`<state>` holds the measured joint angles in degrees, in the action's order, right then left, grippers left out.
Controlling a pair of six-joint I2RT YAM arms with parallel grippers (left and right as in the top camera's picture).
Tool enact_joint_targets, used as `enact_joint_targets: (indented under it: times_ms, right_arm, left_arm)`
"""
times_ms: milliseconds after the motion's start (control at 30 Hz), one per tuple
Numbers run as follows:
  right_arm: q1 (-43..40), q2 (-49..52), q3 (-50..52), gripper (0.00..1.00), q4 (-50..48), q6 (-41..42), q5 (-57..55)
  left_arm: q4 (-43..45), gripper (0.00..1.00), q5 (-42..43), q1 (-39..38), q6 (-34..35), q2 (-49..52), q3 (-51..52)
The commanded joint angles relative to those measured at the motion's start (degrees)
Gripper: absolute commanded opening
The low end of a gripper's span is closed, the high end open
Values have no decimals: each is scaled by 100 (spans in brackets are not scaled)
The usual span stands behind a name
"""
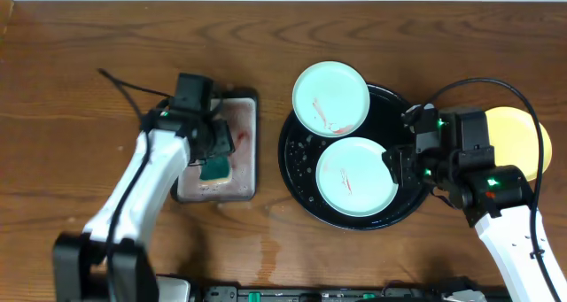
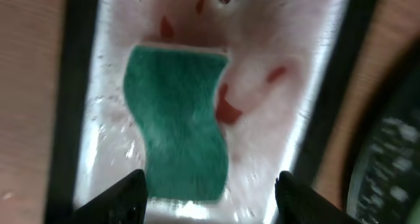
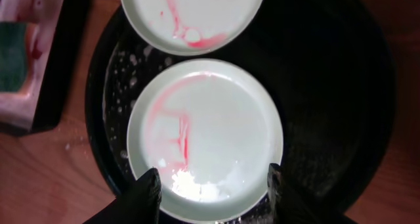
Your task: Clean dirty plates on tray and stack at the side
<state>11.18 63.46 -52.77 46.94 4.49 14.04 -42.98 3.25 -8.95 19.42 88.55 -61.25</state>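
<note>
While the round black tray [image 1: 299, 174] is carrying two red-streaked mint plates, the centre plate [image 1: 356, 176] and the far-rim plate [image 1: 330, 99], the right gripper [image 3: 210, 192] is hovering half-spread and empty over the centre plate's right edge; it ought to be pinching that rim squarely. Left of the tray, the left gripper [image 2: 210, 191] is gaping, empty, above a green sponge [image 2: 180, 125].

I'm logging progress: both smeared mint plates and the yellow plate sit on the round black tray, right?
Not quite: the yellow plate lies off the round black tray, on the tabletop to its right, as the overhead view shows. The far mint plate and the near mint plate, both smeared, do sit on it.
</note>
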Motion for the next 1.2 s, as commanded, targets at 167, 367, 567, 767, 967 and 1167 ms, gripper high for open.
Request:
enact_joint_targets:
  times_ms: [167, 367, 567, 767, 967, 1167]
  right_arm:
    - [72, -28, -46, 49, 201, -90, 146]
    - [72, -28, -46, 48, 210, -90, 144]
    - [72, -28, -46, 47, 214, -90, 144]
    - [72, -28, -46, 46, 214, -92, 144]
    - [72, -28, -46, 45, 212, -92, 144]
    - [72, -28, -46, 45, 216, -92, 144]
  left_arm:
    - [-4, 59, -133, 31, 807, 1567, 68]
    - [70, 47, 57, 33, 1047, 2013, 70]
    - [-175, 8, 481, 31, 686, 1934, -157]
    - [-483, 38, 518, 26, 664, 1534, -291]
    - [-763, 61, 511, 26, 584, 879, -291]
    - [-734, 70, 177, 26, 442, 527, -275]
